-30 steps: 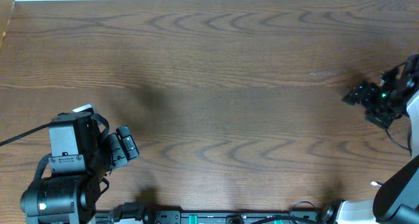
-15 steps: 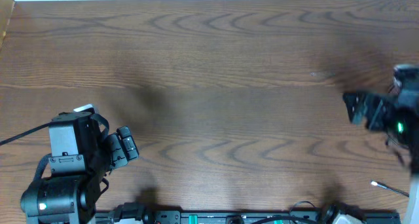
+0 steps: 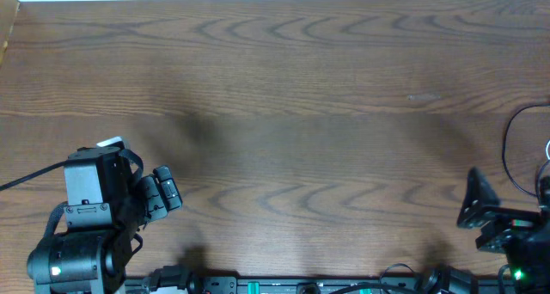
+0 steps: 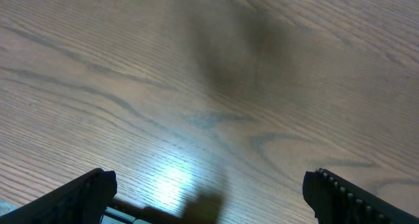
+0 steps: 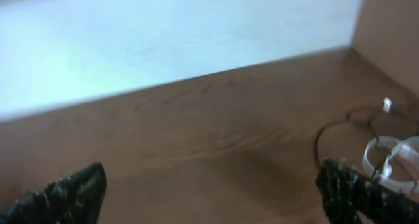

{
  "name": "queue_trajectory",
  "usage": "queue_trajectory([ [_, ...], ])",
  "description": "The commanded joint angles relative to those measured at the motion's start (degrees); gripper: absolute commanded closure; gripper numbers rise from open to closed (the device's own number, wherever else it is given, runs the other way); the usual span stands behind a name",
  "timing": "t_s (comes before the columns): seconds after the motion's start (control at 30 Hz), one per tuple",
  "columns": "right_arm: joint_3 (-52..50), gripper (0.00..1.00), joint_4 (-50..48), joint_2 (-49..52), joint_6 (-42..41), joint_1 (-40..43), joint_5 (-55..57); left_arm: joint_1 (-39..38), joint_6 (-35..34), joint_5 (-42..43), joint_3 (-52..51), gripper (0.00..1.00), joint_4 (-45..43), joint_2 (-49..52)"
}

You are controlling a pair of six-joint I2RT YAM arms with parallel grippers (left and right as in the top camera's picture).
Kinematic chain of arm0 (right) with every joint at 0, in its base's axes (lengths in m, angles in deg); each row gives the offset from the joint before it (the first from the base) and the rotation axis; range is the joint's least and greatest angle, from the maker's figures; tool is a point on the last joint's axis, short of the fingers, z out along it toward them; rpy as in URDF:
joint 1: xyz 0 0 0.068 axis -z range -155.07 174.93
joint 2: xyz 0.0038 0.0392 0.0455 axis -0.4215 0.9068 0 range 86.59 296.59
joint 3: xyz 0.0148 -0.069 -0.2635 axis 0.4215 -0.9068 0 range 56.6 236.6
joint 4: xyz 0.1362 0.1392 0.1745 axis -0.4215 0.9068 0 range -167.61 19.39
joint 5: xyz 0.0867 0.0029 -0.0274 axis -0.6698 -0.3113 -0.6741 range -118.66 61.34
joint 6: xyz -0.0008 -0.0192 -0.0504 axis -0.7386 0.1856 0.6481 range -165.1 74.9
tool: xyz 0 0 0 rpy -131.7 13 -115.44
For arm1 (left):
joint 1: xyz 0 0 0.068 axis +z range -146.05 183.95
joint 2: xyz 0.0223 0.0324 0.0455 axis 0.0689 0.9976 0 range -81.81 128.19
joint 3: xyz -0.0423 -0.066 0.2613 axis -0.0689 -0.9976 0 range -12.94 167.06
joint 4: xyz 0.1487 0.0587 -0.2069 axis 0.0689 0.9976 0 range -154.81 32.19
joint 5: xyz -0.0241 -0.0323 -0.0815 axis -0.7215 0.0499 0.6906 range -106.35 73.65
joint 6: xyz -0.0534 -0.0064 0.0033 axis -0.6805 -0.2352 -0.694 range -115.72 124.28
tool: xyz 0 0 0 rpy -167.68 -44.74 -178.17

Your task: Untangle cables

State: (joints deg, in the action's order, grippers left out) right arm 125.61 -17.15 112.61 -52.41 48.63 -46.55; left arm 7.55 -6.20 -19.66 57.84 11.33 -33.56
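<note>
My left pincer (image 4: 209, 181) hangs high over the brown wooden table (image 3: 301, 88), at the near left corner. Its two black fingers (image 4: 82, 194) are spread wide apart, with bare wood between them (there is a dark shadow and a shiny spot of light on it). It holds nothing.

My right pincer (image 5: 209, 175) is at the near right corner of the table. Its fingers are spread wide too, one at each bottom corner of my right wrist view. Nothing is pinched between them.

The cables (image 5: 316, 142) are on the right side of the table, close to its right edge. From above I see a thin black cable (image 3: 504, 152) that bends in a curve. It is a bit farther back than my right pincer and apart from it. In my right wrist view, the thin black cable makes a loop on the wood, just beside my right finger. A flat white cable (image 5: 393, 162) lies curled in a ring right next to it (I cannot tell if it touches the finger). A small white plug (image 5: 387, 104) sits a little behind the ring, near the tan side wall (image 5: 393, 34). The view is blurry, so I cannot tell if the black and white cables cross over each other. My left pincer is well apart from all of them.
</note>
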Motion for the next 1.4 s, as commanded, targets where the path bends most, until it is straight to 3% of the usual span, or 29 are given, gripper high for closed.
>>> queue_trajectory([
  [0.0,-0.1,0.01,-0.7,-0.1,-10.1,-0.4,3.5,0.2,0.4,0.3,1.0,0.03,0.3,-0.1],
  [0.1,-0.1,0.01,-1.6,-1.6,-1.2,-0.6,-0.3,0.2,0.4,0.5,1.0,0.04,0.3,-0.1],
  [0.4,-0.1,0.01,-3.2,-13.4,9.3,-3.6,-8.6,0.2,0.4,0.6,1.0,0.04,0.3,-0.1],
  [0.7,0.3,0.01,8.3,-18.4,17.3,-8.2,-17.5,0.2,0.4,1.0,1.0,0.04,0.6,-0.1],
  [1.13,5.5,0.01,23.8,-21.3,24.6,-11.5,-14.4,0.2,0.4,1.0,1.0,0.03,0.6,-0.1],
  [1.37,7.0,0.01,25.3,-21.3,26.4,-12.3,-13.6,0.2,0.4,1.0,1.0,0.04,0.6,-0.1],
])
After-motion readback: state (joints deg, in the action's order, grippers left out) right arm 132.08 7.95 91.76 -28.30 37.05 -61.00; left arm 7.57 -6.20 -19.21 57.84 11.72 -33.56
